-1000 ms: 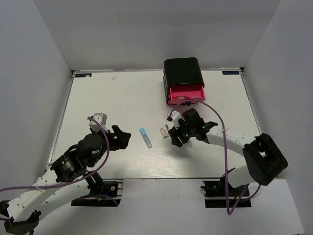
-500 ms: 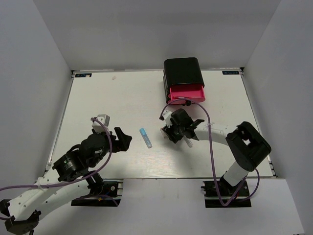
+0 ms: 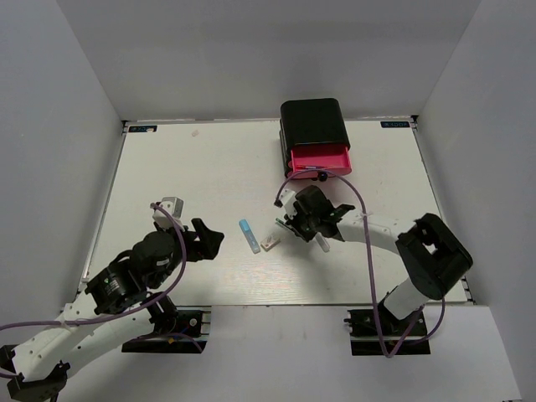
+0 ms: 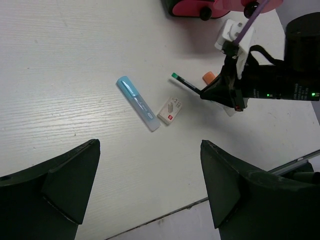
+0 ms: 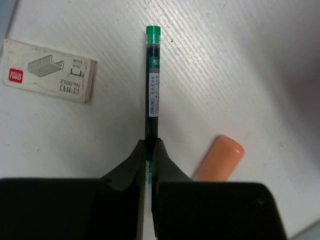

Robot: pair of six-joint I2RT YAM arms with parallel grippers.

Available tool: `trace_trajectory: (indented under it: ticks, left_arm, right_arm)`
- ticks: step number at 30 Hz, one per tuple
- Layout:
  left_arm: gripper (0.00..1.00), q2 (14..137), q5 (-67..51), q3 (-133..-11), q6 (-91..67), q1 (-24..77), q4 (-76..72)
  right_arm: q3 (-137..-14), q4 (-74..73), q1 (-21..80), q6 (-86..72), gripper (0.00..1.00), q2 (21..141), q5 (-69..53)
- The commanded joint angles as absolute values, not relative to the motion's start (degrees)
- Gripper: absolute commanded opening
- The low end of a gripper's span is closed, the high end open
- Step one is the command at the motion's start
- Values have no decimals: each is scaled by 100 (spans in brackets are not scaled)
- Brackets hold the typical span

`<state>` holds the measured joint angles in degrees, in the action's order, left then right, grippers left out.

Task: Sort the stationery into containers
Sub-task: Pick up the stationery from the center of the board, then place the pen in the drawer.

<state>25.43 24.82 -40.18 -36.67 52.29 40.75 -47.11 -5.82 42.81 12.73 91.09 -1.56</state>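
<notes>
right gripper [image 5: 151,145]: jaws pinching the dark green-capped pen [image 5: 152,75] at its rear end, green tip pointing away from the wrist
green-capped pen: mid-desk, just beside the staple box [image 5: 49,77], not touching it
orange piece [image 5: 220,159]: on the desk [image 3: 184,167] near the right jaws, apart from the pen
light blue pen [image 4: 137,103]: flat on the desk, close left of the staple box
left gripper [image 4: 150,172]: jaws spread wide, holding nothing, well short of the blue pen
black cabinet [image 3: 314,124]: far side of the desk, pink drawer [image 3: 319,159] facing the arms
</notes>
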Motion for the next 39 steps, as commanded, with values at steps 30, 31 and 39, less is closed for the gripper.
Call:
trace_trajectory:
  ticks: [30,31,39]
  left_arm:
    - [92,2514,2276,-3964,-3533,5229,3964]
    - [92,2514,2276,-3964,-3533,5229,3912]
    - [92,2566,2276,-3964,-3533,5229,3911]
  right_arm:
    - [-6802,-255,2602,5932,0,8006,-667]
    - [-6811,-333,2558,6002,0,8076,-781]
    - [-6829,-483,2303,6293,0,8464,-1090]
